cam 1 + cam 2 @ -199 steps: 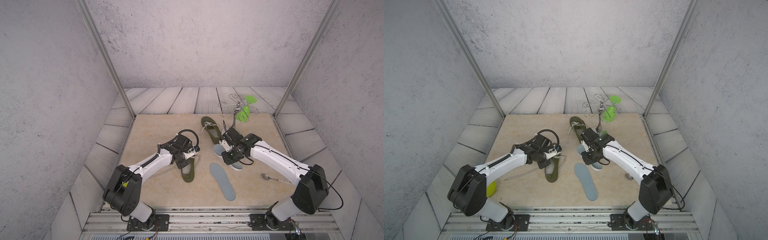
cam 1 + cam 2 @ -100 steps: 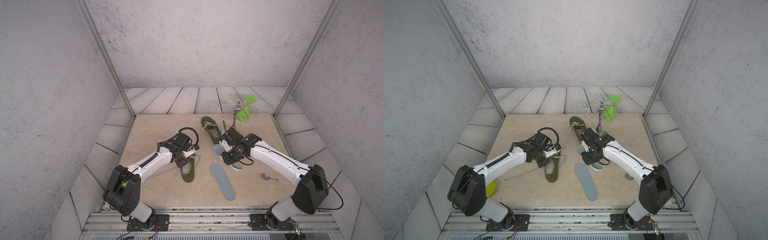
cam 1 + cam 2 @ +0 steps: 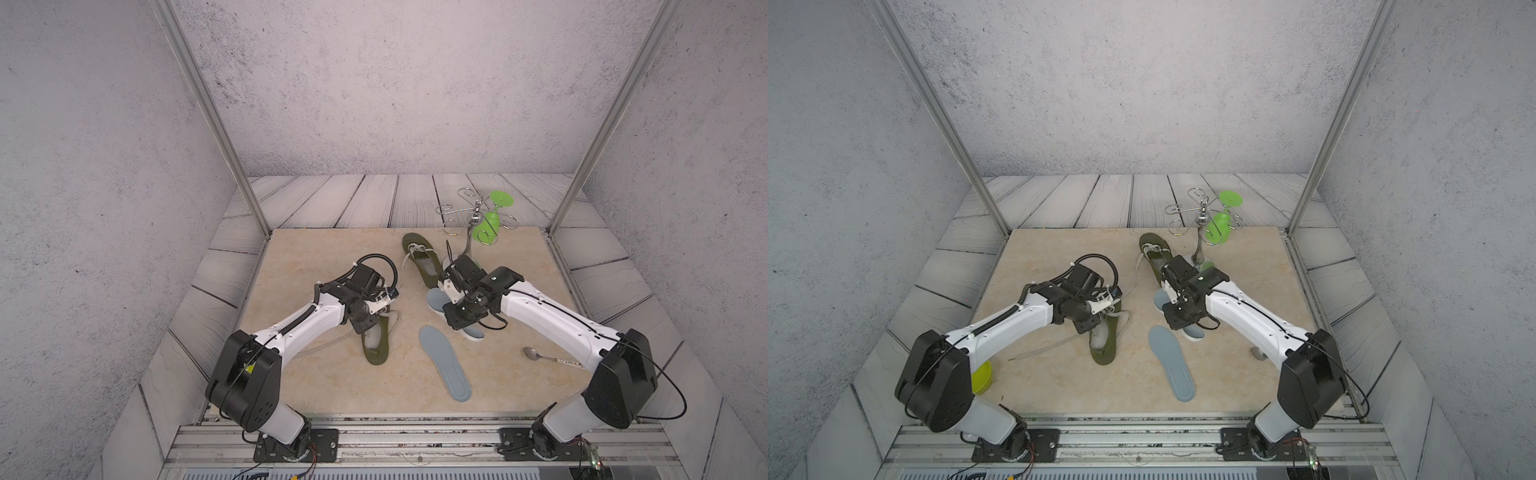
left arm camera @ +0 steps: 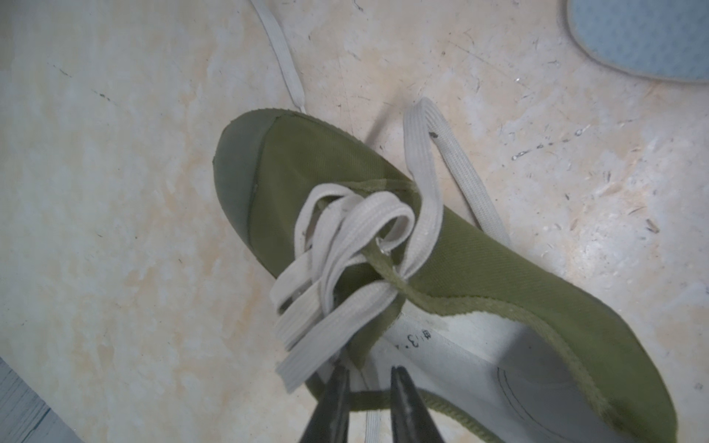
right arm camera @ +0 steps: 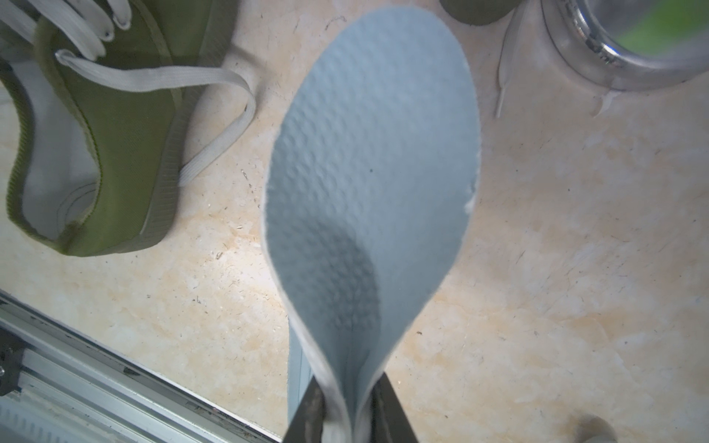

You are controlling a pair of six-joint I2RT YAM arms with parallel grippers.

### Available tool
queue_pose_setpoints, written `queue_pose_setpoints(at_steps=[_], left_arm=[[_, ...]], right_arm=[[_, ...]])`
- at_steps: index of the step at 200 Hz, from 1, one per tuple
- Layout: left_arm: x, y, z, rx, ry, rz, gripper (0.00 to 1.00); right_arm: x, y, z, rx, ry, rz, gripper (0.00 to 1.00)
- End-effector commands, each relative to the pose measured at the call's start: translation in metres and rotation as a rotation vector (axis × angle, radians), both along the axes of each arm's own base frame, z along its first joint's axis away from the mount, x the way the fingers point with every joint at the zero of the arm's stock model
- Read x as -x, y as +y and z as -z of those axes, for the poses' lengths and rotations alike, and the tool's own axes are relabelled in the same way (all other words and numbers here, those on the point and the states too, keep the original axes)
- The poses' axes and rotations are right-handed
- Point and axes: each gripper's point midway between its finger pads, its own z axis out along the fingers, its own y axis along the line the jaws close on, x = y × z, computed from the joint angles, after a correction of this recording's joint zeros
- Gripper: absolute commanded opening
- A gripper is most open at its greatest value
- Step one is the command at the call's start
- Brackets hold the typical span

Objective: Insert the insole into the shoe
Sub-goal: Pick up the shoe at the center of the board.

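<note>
Barely anything has shifted over the last second: the left claw (image 4: 368, 383) has edged a touch toward the far side above the near shoe (image 3: 376, 353), and the right claw (image 5: 347, 402) stays where it was. From the left wrist, the left claw's two dark fingertips (image 4: 339, 383) stand a narrow gap apart over the lace end of the near shoe's opening, with the green rim and pale lining showing between them. Whether they pinch the shoe I cannot tell. The right claw is clamped on the middle of the held insole (image 5: 368, 172), which folds into a crease between the tips. Its broad blue toe end reaches toward the far side. In both top views this insole (image 3: 434, 297) sits right of the near shoe and just near-right of the far shoe's (image 3: 420, 259) heel. Whether either end rests on the table (image 3: 324, 257) I cannot tell. A loose insole (image 3: 444, 363) lies flat on the table nearer the front, apart from both shoes. At the far right stands a wire rack (image 3: 476, 214) with a green glass (image 3: 490, 222) hung on it. A spoon (image 3: 532, 353) lies near the right arm, and a yellow-green bowl (image 3: 982, 376) shows behind the left arm's base in a top view.
</note>
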Motion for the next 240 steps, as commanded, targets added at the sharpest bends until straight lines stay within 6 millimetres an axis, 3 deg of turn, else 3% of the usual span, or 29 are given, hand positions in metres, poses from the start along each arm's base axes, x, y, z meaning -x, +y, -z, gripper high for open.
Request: queue_pose_setpoints(at_steps=[1, 40, 60, 98, 115, 161, 240], left_arm=[[-0.006, -0.01, 0.001, 0.012, -0.003, 0.027, 0.23], [-0.013, -0.013, 0.014, -0.003, 0.009, 0.02, 0.23], [-0.022, -0.008, 0.011, -0.042, -0.041, -0.02, 0.21], [-0.035, -0.008, -0.011, -0.038, -0.112, -0.113, 0.0], [-0.034, -0.009, -0.014, -0.037, -0.121, -0.104, 0.0], [-0.026, -0.018, -0.009, 0.005, -0.064, -0.071, 0.16], [-0.019, -0.034, -0.002, 0.026, 0.011, -0.022, 0.17]], right_arm=[[0.0, 0.001, -0.013, -0.026, -0.01, 0.012, 0.22], [0.0, 0.002, -0.012, -0.029, -0.006, 0.012, 0.22], [0.0, 0.001, -0.012, -0.028, -0.007, 0.011, 0.22], [-0.001, 0.002, -0.012, -0.03, -0.005, 0.012, 0.22], [-0.001, 0.003, -0.014, -0.036, -0.007, 0.011, 0.22], [-0.001, 0.003, -0.013, -0.036, -0.005, 0.009, 0.22], [0.0, 0.003, -0.011, -0.031, 0.006, 0.004, 0.22]])
